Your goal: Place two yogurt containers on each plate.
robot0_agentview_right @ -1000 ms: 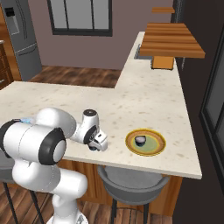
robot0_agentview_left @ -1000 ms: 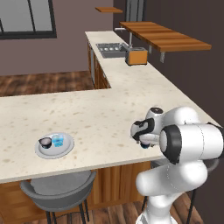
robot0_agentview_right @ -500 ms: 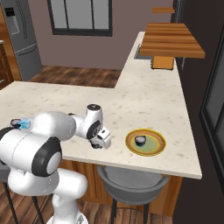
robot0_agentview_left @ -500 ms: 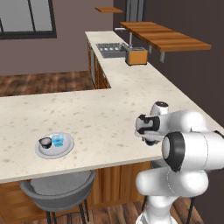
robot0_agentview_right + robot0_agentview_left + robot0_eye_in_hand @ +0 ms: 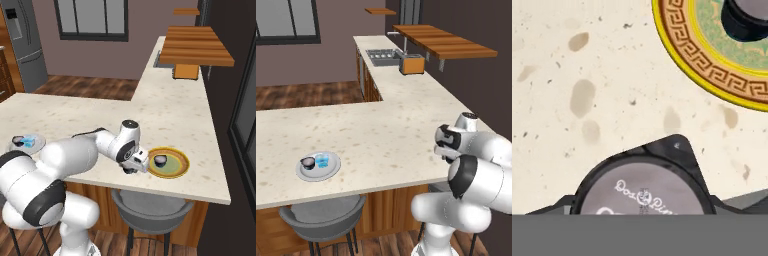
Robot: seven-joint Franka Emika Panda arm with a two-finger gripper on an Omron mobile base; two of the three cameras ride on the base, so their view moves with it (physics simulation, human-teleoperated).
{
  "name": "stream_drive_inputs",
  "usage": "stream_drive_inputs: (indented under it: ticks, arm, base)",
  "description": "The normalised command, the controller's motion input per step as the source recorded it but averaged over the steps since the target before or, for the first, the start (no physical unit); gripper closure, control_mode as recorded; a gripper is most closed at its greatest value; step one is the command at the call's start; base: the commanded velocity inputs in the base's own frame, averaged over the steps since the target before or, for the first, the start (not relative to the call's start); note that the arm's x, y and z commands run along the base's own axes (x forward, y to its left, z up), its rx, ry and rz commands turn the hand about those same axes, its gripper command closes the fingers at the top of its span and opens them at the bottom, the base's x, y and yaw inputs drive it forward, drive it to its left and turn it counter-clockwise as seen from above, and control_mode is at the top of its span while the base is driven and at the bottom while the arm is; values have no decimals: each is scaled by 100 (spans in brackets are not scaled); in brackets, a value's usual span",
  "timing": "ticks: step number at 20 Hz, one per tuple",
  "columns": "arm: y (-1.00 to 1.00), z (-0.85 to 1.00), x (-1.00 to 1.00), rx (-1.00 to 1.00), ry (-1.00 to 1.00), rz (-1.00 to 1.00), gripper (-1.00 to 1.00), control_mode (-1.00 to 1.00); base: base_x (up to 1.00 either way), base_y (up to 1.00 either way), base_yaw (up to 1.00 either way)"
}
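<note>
The speckled cream stone counter (image 5: 165, 107) carries a yellow round plate with a greenish centre (image 5: 170, 162) holding one dark squat yogurt cup (image 5: 160, 161), and further off a pale grey plate (image 5: 318, 166) with a dark cup (image 5: 307, 162) and a translucent light blue one (image 5: 322, 160). My jaws (image 5: 140, 163) sit just beside the yellow plate, closed around another dark yogurt cup with a pale printed lid (image 5: 644, 192).

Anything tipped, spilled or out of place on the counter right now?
Nothing stands out. The grey plate carries a dark cup and the blue cup, both upright. The yellow plate holds one upright dark cup. The gripper holds another cup just beside it.
</note>
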Motion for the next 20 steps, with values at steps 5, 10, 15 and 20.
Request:
stream_drive_inputs:
  ticks: [5,10,15,20]
  arm:
    - [-91,6,0,-5,2,1,100,-100]
    - [-75,0,22,-9,4,0,100,-100]
    - [-61,-1,45,-7,0,9,100,-100]
    - [-54,-3,52,-1,5,12,100,-100]
  base:
    - [0,0,0]
    - [0,0,0]
    - [0,0,0]
    - [0,0,0]
